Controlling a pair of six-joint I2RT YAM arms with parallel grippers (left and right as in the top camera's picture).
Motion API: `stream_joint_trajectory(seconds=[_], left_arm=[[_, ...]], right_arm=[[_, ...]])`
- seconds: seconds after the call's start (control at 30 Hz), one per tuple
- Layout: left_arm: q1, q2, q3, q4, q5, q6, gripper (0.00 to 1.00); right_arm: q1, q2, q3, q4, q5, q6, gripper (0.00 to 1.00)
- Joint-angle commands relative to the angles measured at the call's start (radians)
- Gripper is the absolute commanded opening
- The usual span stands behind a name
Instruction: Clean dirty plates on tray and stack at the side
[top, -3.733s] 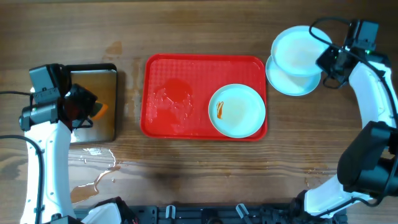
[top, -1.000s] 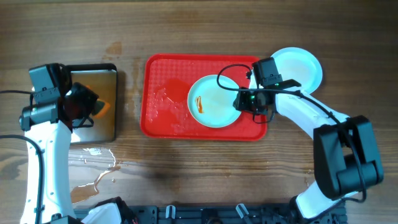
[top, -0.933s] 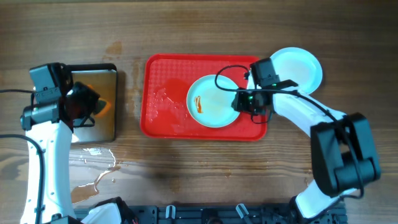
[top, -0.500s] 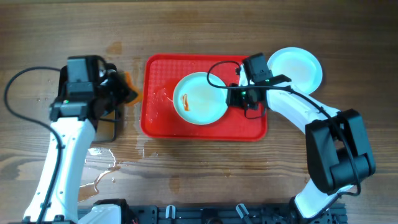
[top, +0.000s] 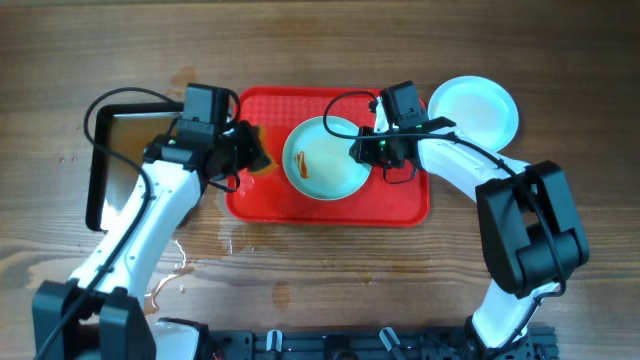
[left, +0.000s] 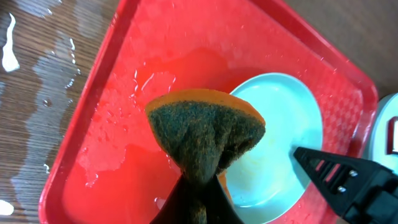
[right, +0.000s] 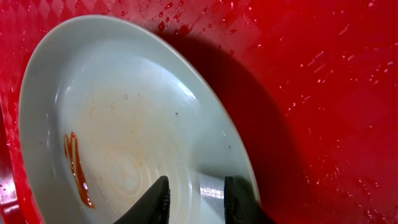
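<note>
The red tray (top: 405, 205) lies mid-table. One plate (top: 322, 150) sits on it, pale with an orange-red smear (right: 76, 168) on its left side, and it lies flat on the tray floor. My right gripper (top: 366, 150) is opening at this plate's right rim, one finger inside (right: 154, 202) and one at the edge (right: 241, 199). My left gripper (top: 243, 155) is shut on a green-and-orange sponge (left: 205, 134), which hangs over the tray's wet left half (left: 118, 155) just short of the plate (left: 292, 124). Two more plates (top: 474, 108) lie stacked on the table right of the tray.
A black-rimmed metal pan (top: 97, 190) lies at the far left, partly under my left arm. Water puddles (top: 165, 270) spread on the wood in front of it. The right arm's cable arcs over the tray's back edge (top: 350, 100).
My left arm has swung right from the metal pan to the tray's left side with the sponge. My right gripper has pulled the plate left and toward the back of the tray.
</note>
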Motion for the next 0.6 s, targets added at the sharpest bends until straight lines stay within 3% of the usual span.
stream_joint_trajectory(seconds=[0.0, 0.07, 0.13, 0.23, 0.43, 0.5, 0.57], left_arm=[[-0.010, 0.019, -0.002, 0.005, 0.012, -0.010, 0.04], [-0.010, 0.019, -0.002, 0.005, 0.012, -0.009, 0.04], [-0.010, 0.019, -0.002, 0.005, 0.012, -0.009, 0.04], [-0.010, 0.019, -0.002, 0.005, 0.012, -0.009, 0.04], [-0.010, 0.019, -0.002, -0.009, 0.012, -0.009, 0.04], [-0.010, 0.019, -0.002, -0.009, 0.012, -0.009, 0.04], [-0.010, 0.019, -0.002, -0.009, 0.012, -0.009, 0.04]], right_arm=[[0.002, 0.024, 0.058, -0.051, 0.023, -0.087, 0.33], [0.002, 0.015, 0.109, -0.122, 0.024, -0.095, 0.35], [0.000, 0.004, 0.167, -0.182, 0.035, -0.094, 0.45], [-0.008, -0.004, 0.268, -0.245, 0.052, -0.096, 0.51], [-0.057, -0.003, 0.329, -0.292, 0.166, -0.136, 0.50], [-0.067, 0.004, 0.322, -0.321, 0.254, -0.160, 0.57], [-0.071, 0.012, 0.322, -0.347, 0.243, -0.199, 0.57]])
